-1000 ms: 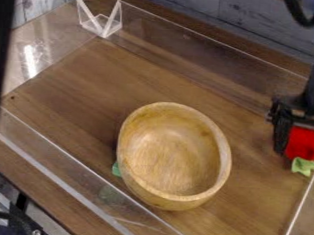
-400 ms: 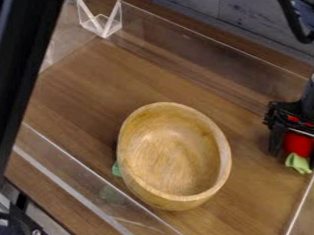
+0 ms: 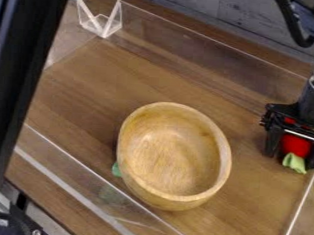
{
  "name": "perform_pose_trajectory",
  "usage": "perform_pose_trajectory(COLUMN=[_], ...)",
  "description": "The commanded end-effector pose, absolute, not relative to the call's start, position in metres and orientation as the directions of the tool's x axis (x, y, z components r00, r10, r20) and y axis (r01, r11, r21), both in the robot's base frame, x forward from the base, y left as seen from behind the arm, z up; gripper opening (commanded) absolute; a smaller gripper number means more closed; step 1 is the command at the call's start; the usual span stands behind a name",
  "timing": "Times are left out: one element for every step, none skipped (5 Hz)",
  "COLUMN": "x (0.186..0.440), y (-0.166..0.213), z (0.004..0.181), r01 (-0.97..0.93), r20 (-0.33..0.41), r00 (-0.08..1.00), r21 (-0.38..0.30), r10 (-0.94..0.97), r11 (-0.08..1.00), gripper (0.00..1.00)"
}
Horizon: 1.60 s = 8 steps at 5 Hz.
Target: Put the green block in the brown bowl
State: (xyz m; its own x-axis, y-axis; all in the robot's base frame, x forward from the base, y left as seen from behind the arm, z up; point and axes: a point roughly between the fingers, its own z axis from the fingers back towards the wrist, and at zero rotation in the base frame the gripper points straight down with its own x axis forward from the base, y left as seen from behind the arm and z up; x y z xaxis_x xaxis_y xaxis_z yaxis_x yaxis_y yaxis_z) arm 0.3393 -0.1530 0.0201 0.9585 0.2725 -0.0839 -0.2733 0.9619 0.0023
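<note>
High oblique view over table [image 3: 94, 96]

The light is falling soft and even over my counter [image 3: 148, 79], neither harsh nor dim, and the wood is showing warm brown. A pale sheen is lying on the counter near the upper left of the frame, and thin bright lines are glinting along the clear plastic edges there and along the lower left. The brown bowl [image 3: 175, 156] is casting only a faint shadow around its base, darker at the lower left. The whole picture is looking coarse and slightly soft. My pincer [image 3: 296, 143] at the right edge is reading as a dark, blurred mass. A black, unfocused bar is covering the left edge.
</note>
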Motion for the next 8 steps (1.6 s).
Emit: perform_pose_trajectory(x=[0.343,0.338,0.333,0.33,0.327,0.326,0.331,0.334], y=[-0.158,-0.154,-0.15,-0.148,-0.146,-0.144,-0.151,-0.156], z=[0.03,0.032,0.035,0.036,0.036,0.037,0.044,0.071], r01=[-0.274,-0.311,-0.348,-0.318,-0.286,-0.361,-0.368,-0.375], r20=[-0.055,-0.054,-0.054,-0.054,-0.054,-0.057,-0.059,-0.038], r00=[0.96,0.949,0.936,0.946,0.956,0.929,0.926,0.924], r21=[-0.001,0.015,0.03,0.049,0.068,0.071,0.084,0.091], r10=[0.274,0.311,0.349,0.32,0.29,0.365,0.373,0.38], r11=[0.962,0.95,0.937,0.947,0.956,0.93,0.926,0.922], gripper=[1.0,1.0,1.0,1.0,1.0,0.0,0.0,0.0])
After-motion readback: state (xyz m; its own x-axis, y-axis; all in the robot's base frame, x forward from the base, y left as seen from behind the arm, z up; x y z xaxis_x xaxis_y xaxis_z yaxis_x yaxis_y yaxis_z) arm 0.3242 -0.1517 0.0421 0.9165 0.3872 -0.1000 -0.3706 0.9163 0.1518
